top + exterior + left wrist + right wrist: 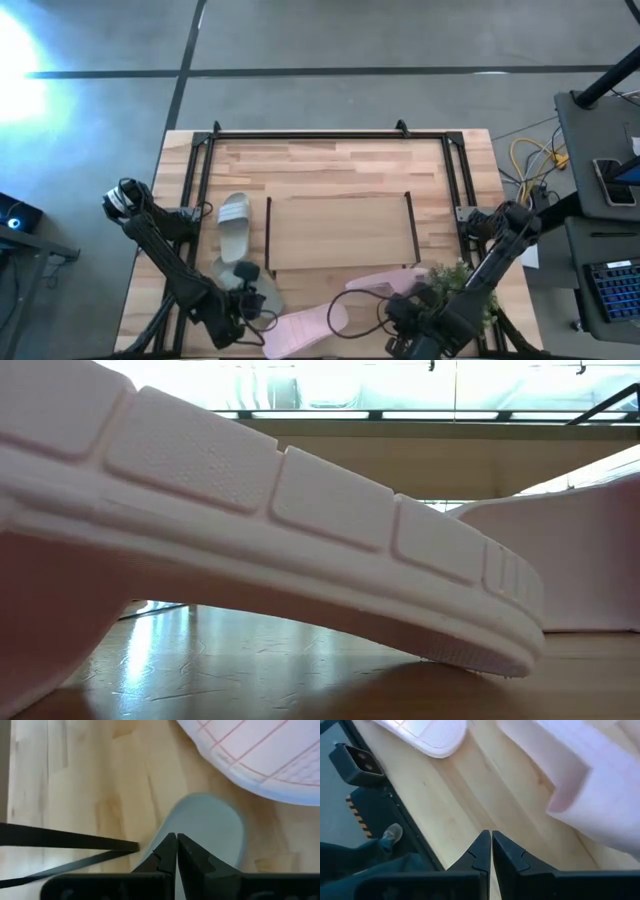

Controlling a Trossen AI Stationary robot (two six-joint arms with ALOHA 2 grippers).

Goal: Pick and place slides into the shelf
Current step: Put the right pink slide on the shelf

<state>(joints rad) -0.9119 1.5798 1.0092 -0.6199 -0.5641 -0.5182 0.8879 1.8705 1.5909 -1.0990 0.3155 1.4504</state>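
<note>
Left arm reaches in from the table's left edge, elbow folded. The left gripper sits low at the near left, over the heel end of a grey-green slide lying flat on the wooden table. In the left wrist view its fingers are pressed together with nothing between them, tips just above that slide's rounded end.

Just behind it, a second grey-green slide lies lengthwise, strap toward the far side, beside the left end frame of the shelf. The shelf stands mid-table: light plank top, thin black frames at each end (nothing rests on the plank).

Near edge, centre: a pale pink slide lies sole-up close to the left gripper. In the low view its ribbed sole fills most of the frame, arching off the tabletop. To its right, a second pale pink slide lies just in front of the shelf's right corner, touching or nearly touching a small green bushy plant.

The right gripper hangs low at the near right, beside the plant. In the right wrist view its fingers are closed on each other, empty, above bare wood between the two pink slides.

A black tube frame borders the table's far side.
</note>
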